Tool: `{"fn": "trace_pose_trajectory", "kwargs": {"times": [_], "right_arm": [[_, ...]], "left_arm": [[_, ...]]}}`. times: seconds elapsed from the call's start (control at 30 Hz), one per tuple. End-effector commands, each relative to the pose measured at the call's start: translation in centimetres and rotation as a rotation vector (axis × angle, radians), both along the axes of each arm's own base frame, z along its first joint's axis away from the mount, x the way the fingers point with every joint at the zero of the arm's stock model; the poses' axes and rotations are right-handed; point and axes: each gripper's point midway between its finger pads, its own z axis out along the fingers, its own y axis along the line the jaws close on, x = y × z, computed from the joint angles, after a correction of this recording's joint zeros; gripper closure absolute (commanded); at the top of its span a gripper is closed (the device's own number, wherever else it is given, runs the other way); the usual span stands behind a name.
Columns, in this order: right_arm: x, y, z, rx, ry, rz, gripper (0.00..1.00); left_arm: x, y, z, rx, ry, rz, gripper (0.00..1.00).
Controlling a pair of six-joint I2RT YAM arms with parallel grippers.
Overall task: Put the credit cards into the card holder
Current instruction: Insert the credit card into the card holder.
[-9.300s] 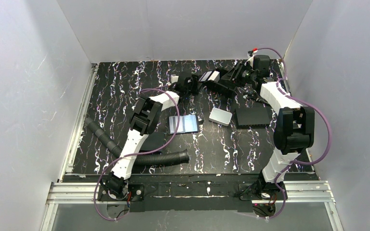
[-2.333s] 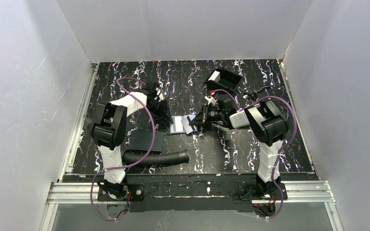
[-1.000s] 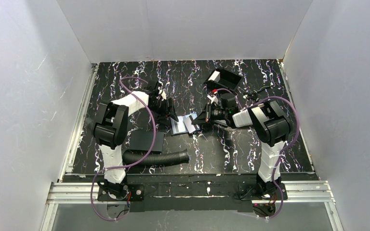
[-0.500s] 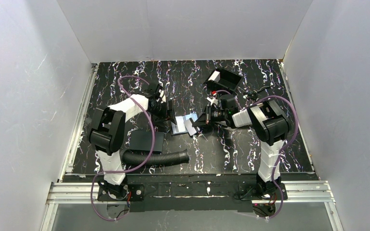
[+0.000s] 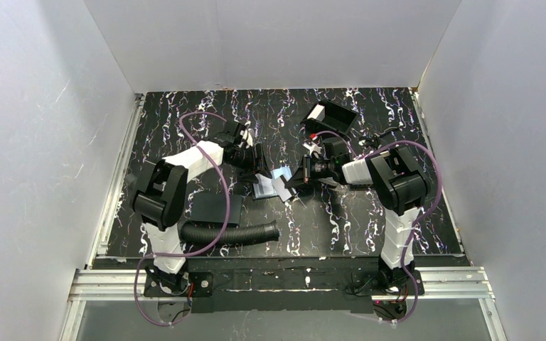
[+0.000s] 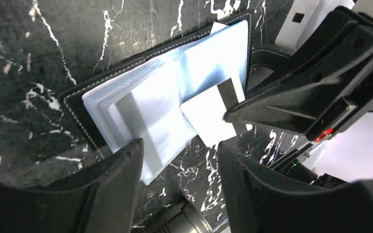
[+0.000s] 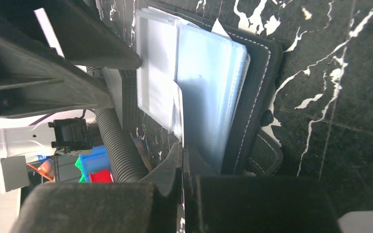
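Insertion: right fingers [image 6: 291, 97], clamped on a card [image 6: 206, 119], are aiming it at the open holder [image 6: 70, 104]. Left fingers [image 6: 116, 184] are hanging apart above. Next: find a sleeve [image 6: 155, 111] mouth.

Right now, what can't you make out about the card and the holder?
Right wrist view: the card in the shut right gripper shows edge-on; its face is unseen.
Left wrist view: that gripper covers the card's gripped end; the left gripper hides the card holder's lower edge.
Top view: too small to tell whether the card is in a sleeve.
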Motion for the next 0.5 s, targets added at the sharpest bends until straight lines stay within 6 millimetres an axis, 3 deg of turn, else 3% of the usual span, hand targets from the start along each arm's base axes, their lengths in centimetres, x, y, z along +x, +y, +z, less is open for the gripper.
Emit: {"fn": "trace_pose_trajectory", "kwargs": {"times": [0.0,0.13,0.27,0.47], "right_arm": [[0.9,0.6,1.2,0.027,-0.046,0.001,0.99],[0.8,0.8,1.7,0.048,-0.046,0.001,0.99],[1.0,0.8,2.1,0.049,-0.053,-0.01,0.99],[1.2,0.1,2.4,0.055,-0.049,-0.028,0.99]], "left_arm": [[0.7,-1.2,-0.4,-0.042,0.018,-0.008,0.49],[0.1,0.6,-2.3,0.061,0.065,0.021,0.61],[-0.7,3.0,-4.4,0.197,0.116,0.018,0.67],[-1.8,5.2,-6.2,0.252,0.165,0.031,0.72]]}}
